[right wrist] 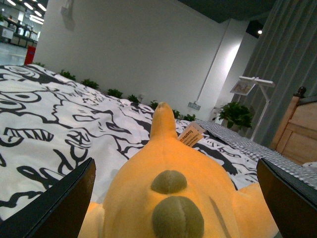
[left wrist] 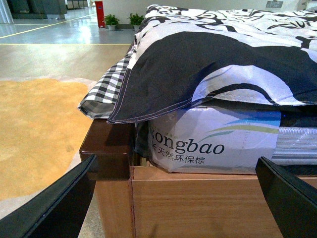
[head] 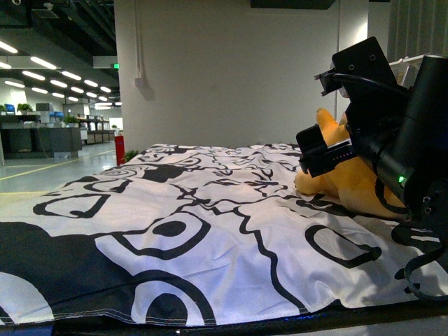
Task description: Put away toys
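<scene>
The patterned bedspread [head: 210, 231] stretched wide and flat beside your right arm [head: 406, 133], which hung low over it. Your right gripper [right wrist: 176, 198] was spread, the orange plush toy [right wrist: 173, 148] lying between its fingers. Your left gripper [left wrist: 171, 203], also spread, faced the bed's wooden corner [left wrist: 106, 148], bare floor [left wrist: 39, 124] beside it.

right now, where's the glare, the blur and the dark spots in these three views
Front view: the bedspread is sharp and evenly lit, the right arm a dark near mass hiding part of the plush toy. Left wrist view: crisp, mattress label readable, glare on the floor. Right wrist view: the plush toy is close and soft-focused, the curtain corner dark.
</scene>
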`<state>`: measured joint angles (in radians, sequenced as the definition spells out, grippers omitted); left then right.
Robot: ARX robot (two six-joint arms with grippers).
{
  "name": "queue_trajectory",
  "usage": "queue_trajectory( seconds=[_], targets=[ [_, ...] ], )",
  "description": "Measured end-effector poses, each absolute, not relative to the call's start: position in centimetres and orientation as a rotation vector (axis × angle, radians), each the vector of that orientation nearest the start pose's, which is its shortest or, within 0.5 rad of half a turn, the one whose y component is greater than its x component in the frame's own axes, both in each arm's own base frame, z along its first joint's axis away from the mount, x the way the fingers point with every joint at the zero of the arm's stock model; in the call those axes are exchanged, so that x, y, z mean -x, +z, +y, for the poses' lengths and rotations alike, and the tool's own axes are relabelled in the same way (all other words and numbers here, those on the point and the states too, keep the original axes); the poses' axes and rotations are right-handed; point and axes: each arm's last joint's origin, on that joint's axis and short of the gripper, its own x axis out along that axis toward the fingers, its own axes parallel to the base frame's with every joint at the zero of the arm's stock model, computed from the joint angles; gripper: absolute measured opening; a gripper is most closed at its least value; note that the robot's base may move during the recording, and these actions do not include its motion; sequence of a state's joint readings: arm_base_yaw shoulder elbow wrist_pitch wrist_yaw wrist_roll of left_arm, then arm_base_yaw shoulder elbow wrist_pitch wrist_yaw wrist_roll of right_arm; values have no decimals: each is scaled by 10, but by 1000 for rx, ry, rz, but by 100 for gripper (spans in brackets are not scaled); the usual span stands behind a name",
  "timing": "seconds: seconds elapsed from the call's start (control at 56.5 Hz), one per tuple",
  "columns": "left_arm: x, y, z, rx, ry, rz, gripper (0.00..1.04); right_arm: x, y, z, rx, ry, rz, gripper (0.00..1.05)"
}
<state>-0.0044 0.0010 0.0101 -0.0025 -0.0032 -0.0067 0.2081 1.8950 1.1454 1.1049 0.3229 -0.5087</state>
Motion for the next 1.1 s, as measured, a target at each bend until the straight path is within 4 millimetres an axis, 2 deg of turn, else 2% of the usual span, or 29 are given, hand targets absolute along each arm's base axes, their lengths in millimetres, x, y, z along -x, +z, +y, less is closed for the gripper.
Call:
queue_trajectory(
  seconds=[0.283, 0.496, 0.868, 1.098],
  targets=[
    [-97, 167, 0, 7, -1, -7, 98, -409, 245, 62, 434, -150, -150, 98],
    [-97, 167, 0, 7, -2, -7, 98, -407, 247, 62, 400, -137, -124, 97],
    [-97, 167, 0, 7, -2, -7, 98, -404, 252, 65, 378, -119, -129, 41],
    [-97, 167, 0, 7, -2, -7, 98, -399, 257, 64, 340, -63, -126, 13]
  ],
)
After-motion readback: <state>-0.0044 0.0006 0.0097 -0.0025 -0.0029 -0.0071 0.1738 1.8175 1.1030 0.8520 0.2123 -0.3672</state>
